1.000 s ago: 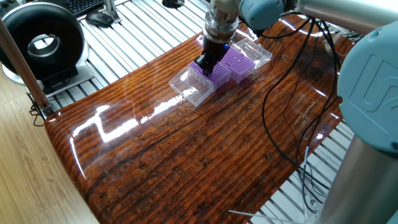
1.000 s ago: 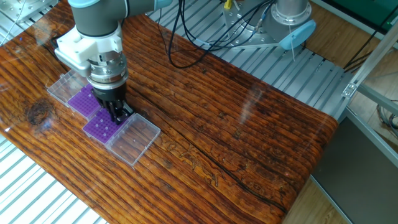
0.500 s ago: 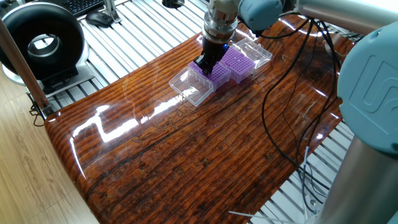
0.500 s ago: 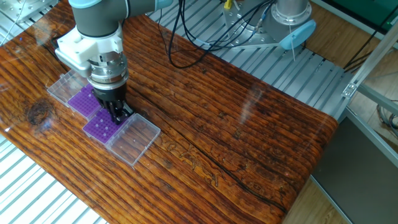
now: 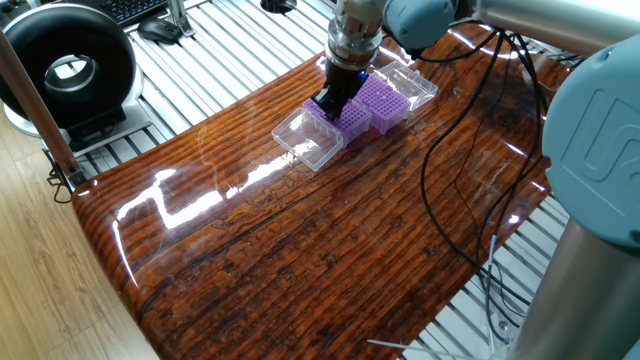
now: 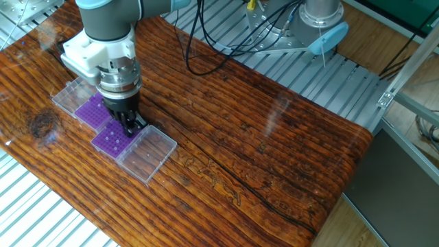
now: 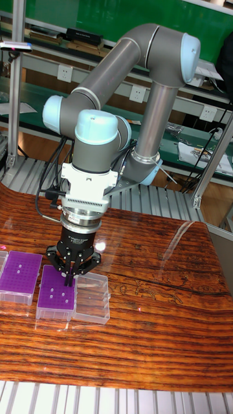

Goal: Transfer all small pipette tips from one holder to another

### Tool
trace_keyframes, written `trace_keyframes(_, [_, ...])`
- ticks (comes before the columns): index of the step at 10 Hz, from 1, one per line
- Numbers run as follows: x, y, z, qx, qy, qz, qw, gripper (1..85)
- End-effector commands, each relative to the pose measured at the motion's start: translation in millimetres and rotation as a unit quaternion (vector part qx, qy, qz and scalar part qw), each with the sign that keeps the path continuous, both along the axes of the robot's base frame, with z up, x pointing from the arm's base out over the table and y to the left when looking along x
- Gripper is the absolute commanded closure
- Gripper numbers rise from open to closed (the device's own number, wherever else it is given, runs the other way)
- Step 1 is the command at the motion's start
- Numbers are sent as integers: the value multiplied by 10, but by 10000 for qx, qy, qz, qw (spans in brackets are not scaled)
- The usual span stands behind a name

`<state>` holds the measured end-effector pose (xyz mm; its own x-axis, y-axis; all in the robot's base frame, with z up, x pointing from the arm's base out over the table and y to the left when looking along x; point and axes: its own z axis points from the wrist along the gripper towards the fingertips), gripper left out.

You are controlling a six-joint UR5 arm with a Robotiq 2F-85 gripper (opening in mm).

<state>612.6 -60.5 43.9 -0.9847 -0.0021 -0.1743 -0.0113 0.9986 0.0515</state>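
Two purple grid racks lie side by side, one (image 6: 110, 140) (image 7: 55, 293) (image 5: 352, 122) under my gripper and the other (image 6: 88, 110) (image 7: 19, 270) (image 5: 381, 95) beyond it. The small pipette tips (image 6: 114, 142) (image 7: 57, 295) show only as tiny pale dots on the nearer rack. My gripper (image 6: 131, 126) (image 7: 69, 280) (image 5: 328, 104) points straight down at that rack's edge beside the clear lid. Its fingertips are drawn together to a point. Whether a tip sits between them is too small to see.
A clear plastic lid (image 6: 146, 152) (image 7: 91, 297) (image 5: 309, 139) lies against the nearer rack, and another (image 6: 67, 97) (image 5: 411, 82) by the far rack. Black cables (image 5: 455, 130) trail over the wooden table (image 6: 260, 158). Slatted metal (image 6: 41, 213) borders the table.
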Motion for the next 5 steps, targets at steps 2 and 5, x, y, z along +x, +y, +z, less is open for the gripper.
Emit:
trace_keyframes(2, [-6,-14,22,18,-8,-106,9999,823])
trace_keyframes(5, [-4,-39,23,-6,2,-188,9998,847])
